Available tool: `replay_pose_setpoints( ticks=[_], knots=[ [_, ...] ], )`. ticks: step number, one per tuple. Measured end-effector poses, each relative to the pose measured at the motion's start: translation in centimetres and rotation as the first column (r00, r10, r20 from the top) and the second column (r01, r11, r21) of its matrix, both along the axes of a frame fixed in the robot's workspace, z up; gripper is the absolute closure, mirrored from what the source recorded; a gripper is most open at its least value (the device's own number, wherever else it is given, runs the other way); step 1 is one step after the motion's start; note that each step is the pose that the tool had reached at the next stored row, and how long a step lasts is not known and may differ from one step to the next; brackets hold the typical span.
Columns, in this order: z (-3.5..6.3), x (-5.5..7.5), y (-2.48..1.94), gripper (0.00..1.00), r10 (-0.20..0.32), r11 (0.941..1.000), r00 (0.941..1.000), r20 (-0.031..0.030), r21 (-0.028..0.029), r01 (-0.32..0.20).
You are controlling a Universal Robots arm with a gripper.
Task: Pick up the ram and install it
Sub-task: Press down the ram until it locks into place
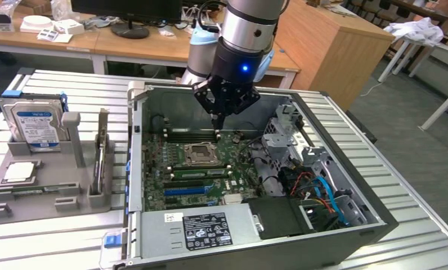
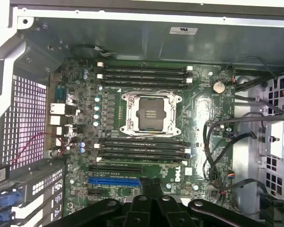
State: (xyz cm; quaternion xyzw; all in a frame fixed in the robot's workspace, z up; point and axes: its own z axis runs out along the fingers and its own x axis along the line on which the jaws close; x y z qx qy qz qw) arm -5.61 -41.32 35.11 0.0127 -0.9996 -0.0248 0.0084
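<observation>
The clenched, empty pincer point(image 1: 219, 125) hangs inside the computer case point(image 1: 374, 208) above the memory slots point(image 1: 194, 135); the ram point(image 1: 102, 151) stands edgewise in its holder point(image 1: 36, 194) on the worktop point(image 1: 59, 236), toward nine o'clock, long axis running nine to three.

Green motherboard point(image 2: 146, 137) with black RAM slots point(image 2: 142, 74) tipped by white latches, plus one bright blue expansion slot point(image 2: 114, 180). The hard drive point(image 1: 36, 124) is silver with a blue-white label, sitting on a grey holder point(image 1: 44, 194). Black gripper point(image 1: 218, 121), grey ribbed table point(image 1: 59, 84).
</observation>
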Motion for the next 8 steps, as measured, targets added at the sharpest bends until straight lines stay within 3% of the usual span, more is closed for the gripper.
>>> replay_pose_setpoints(
  ticks=[2, 8],
  knots=[
    [0.01, -0.01, -0.01, 0.9, 0.0, 1.0, 1.0, -0.0035, 0.0, 0.0],
    [0.0, -0.01, 0.0, 0.9, 0.0, 1.0, 1.0, -0.004, 0.0002, 0.0]
  ],
)
